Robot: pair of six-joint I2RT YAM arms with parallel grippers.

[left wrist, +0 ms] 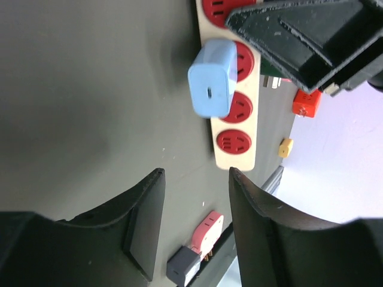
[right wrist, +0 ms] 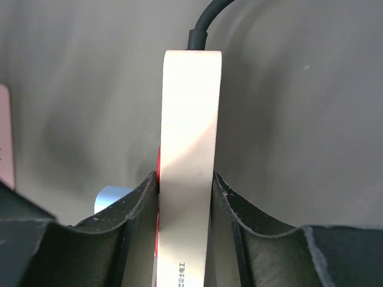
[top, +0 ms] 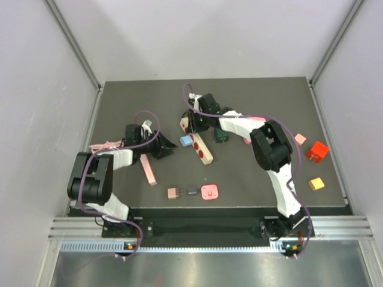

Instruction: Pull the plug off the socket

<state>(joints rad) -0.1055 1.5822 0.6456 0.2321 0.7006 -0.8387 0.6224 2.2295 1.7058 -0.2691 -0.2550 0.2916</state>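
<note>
The socket is a beige strip [top: 202, 149] with red outlets [left wrist: 234, 142], lying mid-table. A light blue plug [left wrist: 212, 81] stands on its red face at the second outlet; the same plug [top: 186, 141] shows in the top view on the strip's left side. My right gripper [right wrist: 185, 185] is shut on the strip [right wrist: 188, 131], which stands on edge between the fingers, its black cord [right wrist: 202, 27] running away. The plug [right wrist: 109, 198] peeks out left of the fingers. My left gripper [left wrist: 194, 203] is open and empty, a short way from the plug, its fingers [left wrist: 143, 221] wide apart.
A pink stick [top: 148, 170] lies near the left arm. A pink plug [top: 210, 192], a small pink adapter [top: 173, 192] and a dark one [top: 191, 191] sit near the front edge. A dark green plug [top: 221, 135], a red block [top: 317, 150] and a yellow block [top: 316, 183] lie to the right.
</note>
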